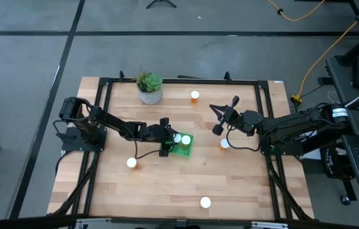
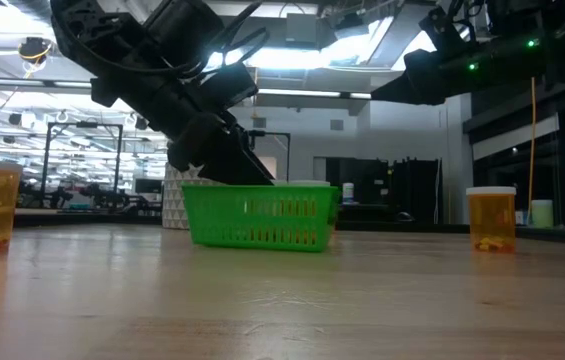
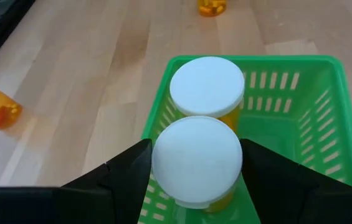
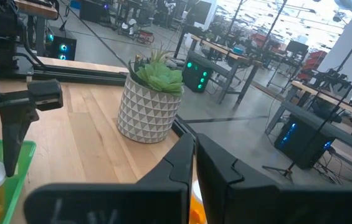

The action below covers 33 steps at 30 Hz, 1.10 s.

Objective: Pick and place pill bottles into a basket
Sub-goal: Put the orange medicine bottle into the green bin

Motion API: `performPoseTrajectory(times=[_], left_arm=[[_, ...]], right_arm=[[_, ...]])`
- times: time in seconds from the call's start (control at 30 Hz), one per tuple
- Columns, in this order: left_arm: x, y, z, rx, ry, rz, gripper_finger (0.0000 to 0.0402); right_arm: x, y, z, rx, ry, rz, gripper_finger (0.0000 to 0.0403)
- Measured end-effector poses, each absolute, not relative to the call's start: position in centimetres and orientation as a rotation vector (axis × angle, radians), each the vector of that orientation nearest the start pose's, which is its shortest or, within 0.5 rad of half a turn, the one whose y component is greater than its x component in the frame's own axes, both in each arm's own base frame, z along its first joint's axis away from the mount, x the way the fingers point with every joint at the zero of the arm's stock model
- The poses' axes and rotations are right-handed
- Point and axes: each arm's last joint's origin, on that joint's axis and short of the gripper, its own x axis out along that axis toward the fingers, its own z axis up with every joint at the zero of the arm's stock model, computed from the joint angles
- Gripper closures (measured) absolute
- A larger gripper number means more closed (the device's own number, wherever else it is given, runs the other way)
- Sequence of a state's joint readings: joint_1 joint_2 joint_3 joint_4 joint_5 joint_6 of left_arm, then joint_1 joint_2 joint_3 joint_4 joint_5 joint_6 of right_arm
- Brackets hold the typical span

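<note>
A green basket (image 1: 184, 148) stands mid-table with two white-capped orange pill bottles in it. My left gripper (image 3: 195, 149) reaches into its left side, slanting down. Its open fingers stand on either side of the nearer bottle (image 3: 197, 158), which stands in the basket. The second bottle (image 3: 207, 86) stands just beyond the first. My right gripper (image 1: 220, 119) is shut on nothing and hangs level above the table, right of the basket. Loose bottles stand on the table at the far side (image 1: 194, 96), the right (image 1: 224, 144), the near left (image 1: 131, 163) and the near edge (image 1: 205, 203). My left gripper's fingers (image 3: 132, 171) flank the nearer bottle's white cap (image 3: 163, 163) from above, slanting down. The cap's rim meets both inner edges in the wrist view, but I cannot tell whether they touch it.
A potted plant (image 1: 149, 88) in a white patterned pot stands at the far left of the table. A black frame (image 1: 179, 81) runs around the tabletop. Open wood lies near and right of the basket.
</note>
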State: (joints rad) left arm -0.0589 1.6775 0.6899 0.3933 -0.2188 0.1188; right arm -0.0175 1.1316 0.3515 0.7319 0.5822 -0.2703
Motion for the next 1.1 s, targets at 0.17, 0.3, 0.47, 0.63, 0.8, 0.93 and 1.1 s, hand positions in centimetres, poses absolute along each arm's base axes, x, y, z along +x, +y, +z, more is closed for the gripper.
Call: performPoseTrajectory(times=[0.17,0.3,0.47,0.63,0.8,0.93,1.1], left_arm=[[31.25,-1.21,14.08,0.198,0.598,0.120,0.0166],[31.28,-1.22,14.13,0.197,0.592,0.120,0.0166],[31.40,-1.22,14.30,0.218,0.573,0.115,0.0166],[31.42,-1.24,14.33,0.217,0.569,0.110,0.0166],[31.43,-1.33,14.32,0.208,0.568,0.080,0.0167],[31.43,-1.33,14.32,0.208,0.568,0.079,0.0167],[31.43,-1.27,14.32,0.208,0.569,0.081,0.0167]], right_arm=[[21.56,-1.97,20.83,-0.276,0.128,-0.590,0.0380],[21.56,-1.97,20.83,-0.276,0.128,-0.590,0.0380],[21.56,-1.97,20.83,-0.276,0.128,-0.590,0.0380],[21.56,-1.97,20.83,-0.276,0.128,-0.589,0.0380],[21.56,-1.97,20.83,-0.276,0.128,-0.590,0.0380],[21.56,-1.97,20.83,-0.276,0.128,-0.590,0.0380],[21.56,-1.97,20.82,-0.276,0.128,-0.590,0.0380]])
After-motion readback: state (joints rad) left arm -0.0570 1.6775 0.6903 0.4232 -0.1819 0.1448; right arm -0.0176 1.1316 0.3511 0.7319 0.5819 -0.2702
